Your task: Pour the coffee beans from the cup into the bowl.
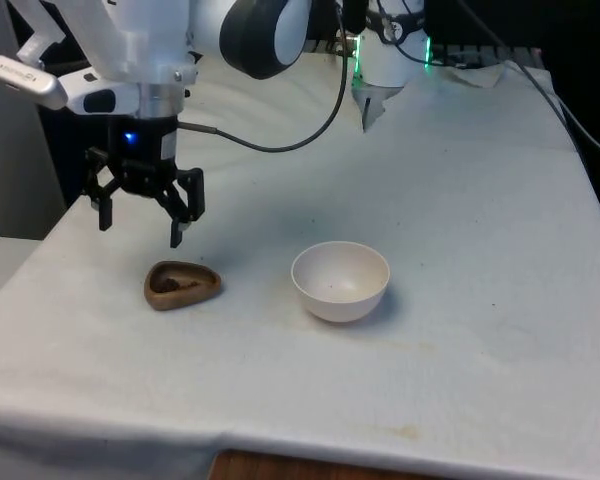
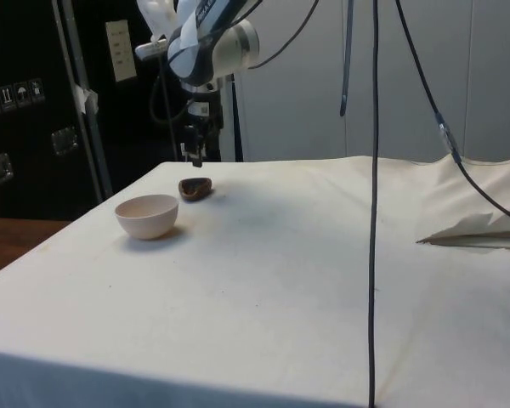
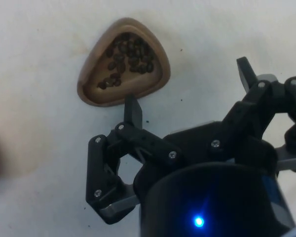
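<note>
White cloth covers your counter [image 1: 480,250], creased toward the far end. Front view: one black claw [image 1: 140,222] hangs in the air with its fingers spread and nothing between them, just above and slightly to the front view's left of the cup [image 1: 182,284], not touching it. The cup is a low brown wooden dish of rounded-triangle outline, standing flat on the cloth. The bowl [image 1: 340,281], white and upright, stands near it on the front view's right, apart from it; its inside looks bare apart from a faint speck or two that you cannot identify. Side view: the claw [image 2: 195,158] hangs over the cup [image 2: 195,188], with a clear gap between fingertips and rim; the bowl [image 2: 147,216] sits nearer the camera, beside the cup and separate from it; a dark cable hangs across the foreground. Wrist view: the cup [image 3: 124,61] lies beyond the fingertips [image 3: 133,109], and the coffee beans [image 3: 129,56] are heaped inside it, none spilled on the cloth that you can see. Status, as judged: nothing poured yet. The grasp, the lift, the carry over the bowl and the tilt all remain for you.
</note>
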